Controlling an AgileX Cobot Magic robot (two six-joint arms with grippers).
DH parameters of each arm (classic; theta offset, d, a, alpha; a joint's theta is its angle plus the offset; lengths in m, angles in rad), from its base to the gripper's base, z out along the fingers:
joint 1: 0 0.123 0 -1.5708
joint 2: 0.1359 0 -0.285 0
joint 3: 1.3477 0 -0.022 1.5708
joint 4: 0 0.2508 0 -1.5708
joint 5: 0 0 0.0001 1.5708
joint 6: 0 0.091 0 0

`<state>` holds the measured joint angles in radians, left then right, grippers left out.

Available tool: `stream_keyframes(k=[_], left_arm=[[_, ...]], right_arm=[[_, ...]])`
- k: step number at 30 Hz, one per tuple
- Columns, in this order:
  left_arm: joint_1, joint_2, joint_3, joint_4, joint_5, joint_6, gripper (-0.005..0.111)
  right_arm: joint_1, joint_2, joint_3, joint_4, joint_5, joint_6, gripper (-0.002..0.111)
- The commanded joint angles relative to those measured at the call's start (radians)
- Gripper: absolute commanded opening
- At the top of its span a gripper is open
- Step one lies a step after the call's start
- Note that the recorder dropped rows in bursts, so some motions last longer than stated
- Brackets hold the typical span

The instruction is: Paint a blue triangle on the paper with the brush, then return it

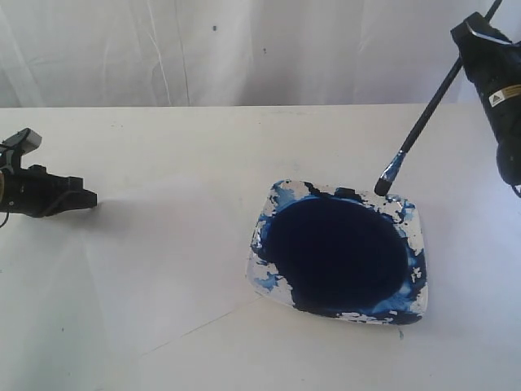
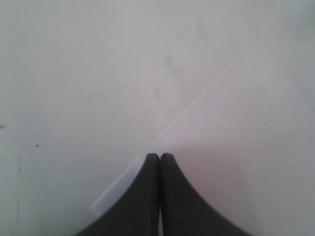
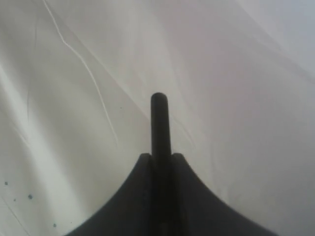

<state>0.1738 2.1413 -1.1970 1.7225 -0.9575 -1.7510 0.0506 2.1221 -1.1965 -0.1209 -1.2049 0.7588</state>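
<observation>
**Exterior view: brush (image 1: 427,114) clamped in the right gripper (image 1: 470,37), tip at the dish (image 1: 262,269) rim**

The brush slants down from the upper right. Its black handle passes through the right gripper's jaws, and its top end pokes out above them. The short ferrule and the bristles are smeared blue. The tip is at the far rim of the dish, toward that rim's right end, but whether it touches cannot be told. In the right wrist view the jaws are pressed against both sides of the handle (image 3: 159,123), whose rounded end juts past the fingertips of the gripper (image 3: 160,156), with creased white cloth (image 3: 74,73) behind it.

The dish is roughly square and white, and its rim is blotched with blue. A dark navy pool (image 1: 338,252) fills most of it.

The paper (image 1: 179,277) lies flat on the table (image 1: 163,147), left of the dish and just beside it. It is plain white and hard to pick out, and only its near edge shows, as a faint line. The left wrist view shows it better: the paper (image 2: 236,137) is a slightly brighter sheet, with one corner under the left gripper (image 2: 160,156).

The left gripper (image 1: 88,198) sits low over the table at the far left, well apart from the dish and pointing toward the paper. Its jaws are pressed together with nothing between them.
</observation>
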Motion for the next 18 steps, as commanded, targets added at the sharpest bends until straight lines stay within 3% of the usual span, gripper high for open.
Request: stream_keyframes(k=[1,18], left_arm=[[0.002,-0.002,-0.003,0.011,0.008,0.002,0.0],[0.002,-0.002,-0.003,0.011,0.008,0.002,0.0]], right_arm=[[0.0,-0.021,-0.002,-0.022,-0.016,0.006,0.0],[0.0,-0.021,-0.002,-0.052,0.004,0.039,0.0]])
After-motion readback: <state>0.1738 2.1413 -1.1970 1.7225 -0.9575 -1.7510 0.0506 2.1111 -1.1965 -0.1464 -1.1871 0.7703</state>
